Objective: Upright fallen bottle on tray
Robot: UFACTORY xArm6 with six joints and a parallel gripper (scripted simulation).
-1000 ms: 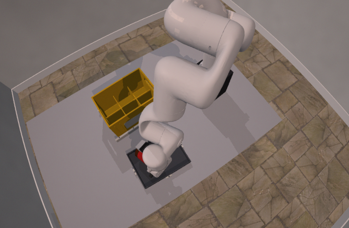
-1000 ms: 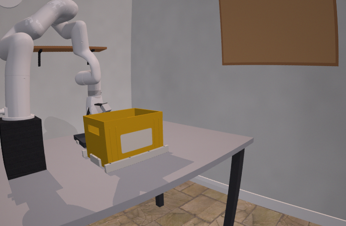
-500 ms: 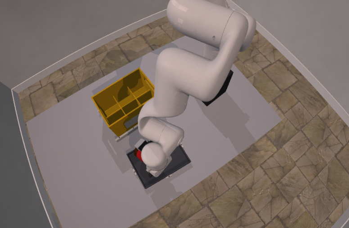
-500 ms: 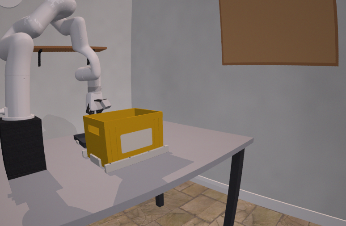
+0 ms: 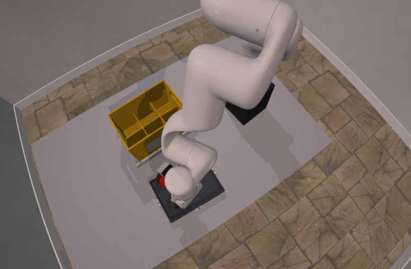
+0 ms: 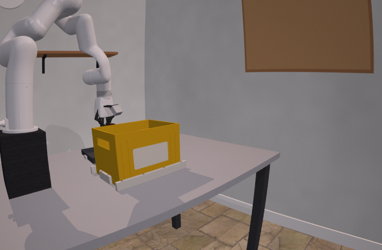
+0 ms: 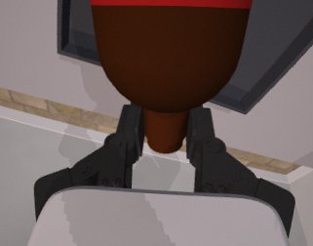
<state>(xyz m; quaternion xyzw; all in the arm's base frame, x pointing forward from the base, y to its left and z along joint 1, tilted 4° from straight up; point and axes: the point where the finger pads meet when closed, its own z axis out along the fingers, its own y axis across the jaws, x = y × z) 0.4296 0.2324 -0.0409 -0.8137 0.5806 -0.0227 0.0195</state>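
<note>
You've got the end effector [image 7: 166,135] clamped on the bottle [image 7: 170,31] by its neck. The bottle hangs above the tray [image 5: 212,186], long axis across the end effector, base pointing out sideways. Turn it upright, lower, then release. Crate [image 6: 133,146] sits just beside.

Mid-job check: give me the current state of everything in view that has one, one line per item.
gripper: shut on the bottle's neck, pointing down over the tray.
bottle: held by the neck, body sticking out sideways over the tray; whether it touches the tray cannot be told.
tray: flat on the table, not held.
crate: upright on the table beside the tray, its visible compartments hold nothing, not held.
</note>
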